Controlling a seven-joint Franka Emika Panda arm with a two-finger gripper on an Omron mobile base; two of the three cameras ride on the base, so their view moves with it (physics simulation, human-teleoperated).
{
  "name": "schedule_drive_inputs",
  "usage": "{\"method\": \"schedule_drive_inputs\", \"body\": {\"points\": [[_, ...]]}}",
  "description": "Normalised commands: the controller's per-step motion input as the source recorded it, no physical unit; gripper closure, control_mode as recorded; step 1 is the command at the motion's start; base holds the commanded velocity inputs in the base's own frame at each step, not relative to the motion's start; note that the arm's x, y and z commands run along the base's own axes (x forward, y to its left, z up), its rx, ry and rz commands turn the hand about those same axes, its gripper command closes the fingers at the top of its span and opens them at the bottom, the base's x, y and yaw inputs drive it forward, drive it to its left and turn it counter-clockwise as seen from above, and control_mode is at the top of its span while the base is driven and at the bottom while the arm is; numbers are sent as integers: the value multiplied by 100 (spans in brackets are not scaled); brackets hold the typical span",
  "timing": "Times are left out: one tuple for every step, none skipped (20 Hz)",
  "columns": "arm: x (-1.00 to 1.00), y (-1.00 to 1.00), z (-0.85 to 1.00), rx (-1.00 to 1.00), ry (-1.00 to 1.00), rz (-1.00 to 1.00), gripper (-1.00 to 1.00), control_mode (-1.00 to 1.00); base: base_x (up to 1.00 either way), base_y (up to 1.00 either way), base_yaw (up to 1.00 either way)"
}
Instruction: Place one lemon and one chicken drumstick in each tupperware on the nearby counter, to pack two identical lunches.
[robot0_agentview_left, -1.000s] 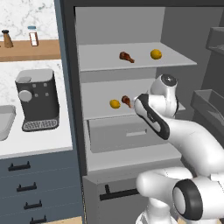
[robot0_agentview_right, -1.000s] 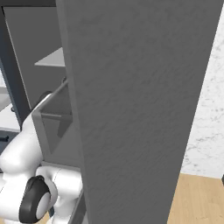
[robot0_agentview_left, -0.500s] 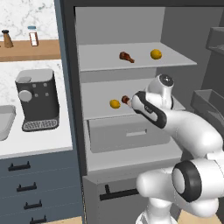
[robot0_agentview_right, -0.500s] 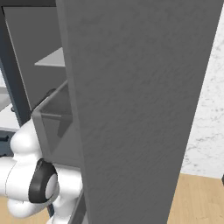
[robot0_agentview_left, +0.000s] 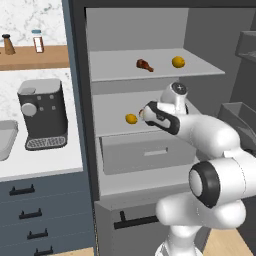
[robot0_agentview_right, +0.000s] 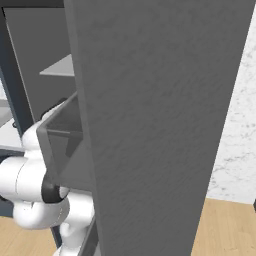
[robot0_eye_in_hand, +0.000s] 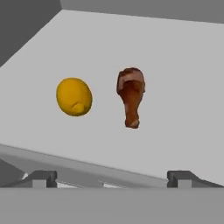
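A white robot arm reaches into an open grey fridge (robot0_agentview_left: 150, 165), and everything here is placed relative to that fridge. Nearest, the gripper (robot0_eye_in_hand: 109, 177) hovers at the front edge of the middle shelf (robot0_eye_in_hand: 175, 87), its two dark fingertips (robot0_eye_in_hand: 41, 177) spread wide apart and gripping nothing.

Just beyond the fingertips, on that middle shelf, lie one lemon (robot0_eye_in_hand: 74, 96) and one chicken drumstick (robot0_eye_in_hand: 131, 96), side by side with a clear gap between them. In the hand view the lemon is on the left and the drumstick on the right, its thick end pointing deeper into the fridge and its thin bone end pointing toward the gripper. From the left base view the same lemon (robot0_agentview_left: 131, 119) shows just beside the hand.

Farther back and higher, the upper shelf (robot0_agentview_left: 115, 67) holds a second drumstick (robot0_agentview_left: 144, 64) and a second lemon (robot0_agentview_left: 178, 62), also apart from each other. That makes two lemons and two drumsticks, four items in all, every one inside the fridge.

To the left of the fridge runs a white counter (robot0_agentview_left: 40, 162) over dark drawers, with one coffee machine (robot0_agentview_left: 42, 115) on it.
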Motion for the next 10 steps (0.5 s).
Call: {"method": "schedule_drive_inputs", "body": {"points": [[47, 14, -45, 0, 0, -1, -100, -100, 0, 0, 0], [48, 12, -51, 0, 0, 0, -100, -100, 0, 0, 0], [46, 5, -51, 0, 2, 0, -100, -100, 0, 0, 0], [39, 0, -52, 0, 3, 0, -100, -100, 0, 0, 0], [31, 0, -51, 0, 4, 0, -100, -100, 0, 0, 0], [20, 0, -52, 0, 4, 0, -100, -100, 0, 0, 0], [8, -3, -49, 0, 4, 0, -100, -100, 0, 0, 0], [2, -19, -34, 0, 4, 0, -100, -100, 0, 0, 0], [0, -32, -16, 0, 3, 0, -100, -100, 0, 0, 0], [0, -39, -5, 0, 0, 0, -100, -100, 0, 0, 0]]}}
